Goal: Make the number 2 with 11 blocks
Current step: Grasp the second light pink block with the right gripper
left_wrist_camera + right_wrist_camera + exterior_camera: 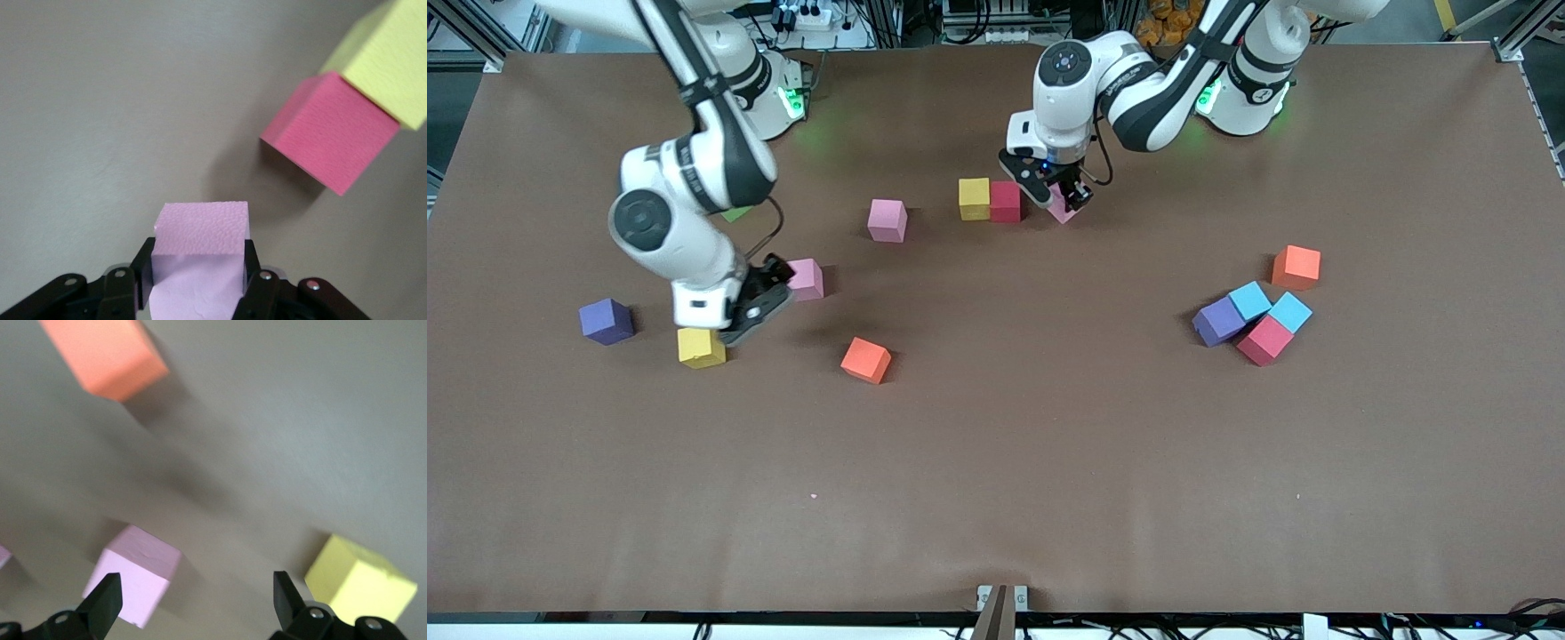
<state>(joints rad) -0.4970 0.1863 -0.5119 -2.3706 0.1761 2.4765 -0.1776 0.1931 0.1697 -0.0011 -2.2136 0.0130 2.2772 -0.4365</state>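
Observation:
My left gripper [1064, 201] is shut on a pink cube [1062, 211], low beside a touching yellow cube [974, 198] and red cube [1005, 202]. The left wrist view shows the pink cube [200, 233] between my fingers, apart from the red cube [330, 130] and the yellow cube [393, 60]. My right gripper [763, 300] is open and empty, over the table between a pink cube [807, 278] and a yellow cube [701, 348]. The right wrist view shows the same pink cube [137, 577], yellow cube [360, 583] and an orange cube [103, 353].
Loose cubes: pink [887, 220], orange [866, 360], purple [606, 321]. Toward the left arm's end lie an orange cube [1296, 268] and a cluster of purple [1217, 321], two light blue [1249, 300] [1289, 312] and red [1264, 340]. A green cube [735, 213] shows partly past the right arm.

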